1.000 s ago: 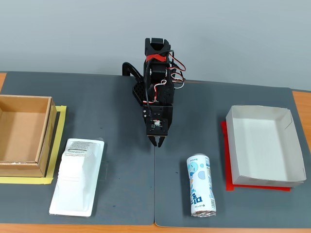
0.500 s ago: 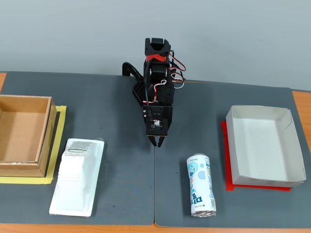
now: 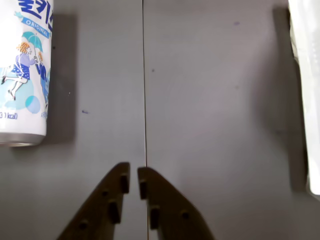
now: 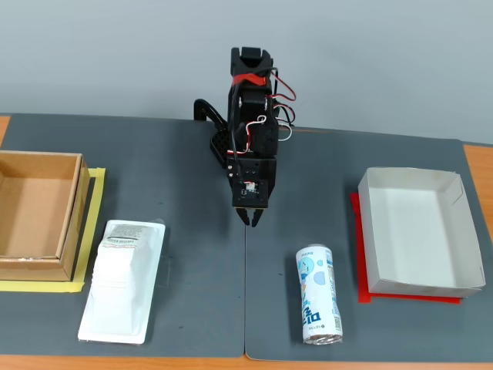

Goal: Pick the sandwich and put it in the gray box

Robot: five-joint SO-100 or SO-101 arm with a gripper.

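- Overall, wrist view: the black two-finger gripper point(image 3: 133, 176) points down at bare dark gray table mat point(image 3: 215, 100), its jaws drawn almost together with only a thin slit between the tips, holding nothing.
- Wrist view, left edge: the blue-and-white drink can point(image 3: 22, 70) lies on its side, apart from the fingertips. Judged risk: a sweep begun low could clip the can and set it rolling, since a cylinder on its side rolls easily.
- Wrist view, right edge: only a sliver of the white wedge-shaped plastic sandwich pack point(image 3: 306, 85) shows. Judged risk: with the jaws this narrow, a descent onto the pack would press on its top rather than straddle it; they must spread first.
- Fixed view: the gripper point(image 4: 250, 217) hangs above the mat seam at centre, with the sandwich pack point(image 4: 122, 281) lying flat at near left, its greenish-gray label at the far end, well apart from the claw.
- Fixed view, left: the deeper brown cardboard box point(image 4: 38, 214) stands just beside the pack. Judged risk: a wide approach could strike its wall.
- Fixed view, right: the shallow light gray-white cardboard tray point(image 4: 420, 231) rests on a red sheet point(image 4: 362, 289), empty. Judged risk: the can point(image 4: 318, 304) lies between pack and tray, so a low carry could knock it; the smooth plastic may also slip from a shallow pinch.
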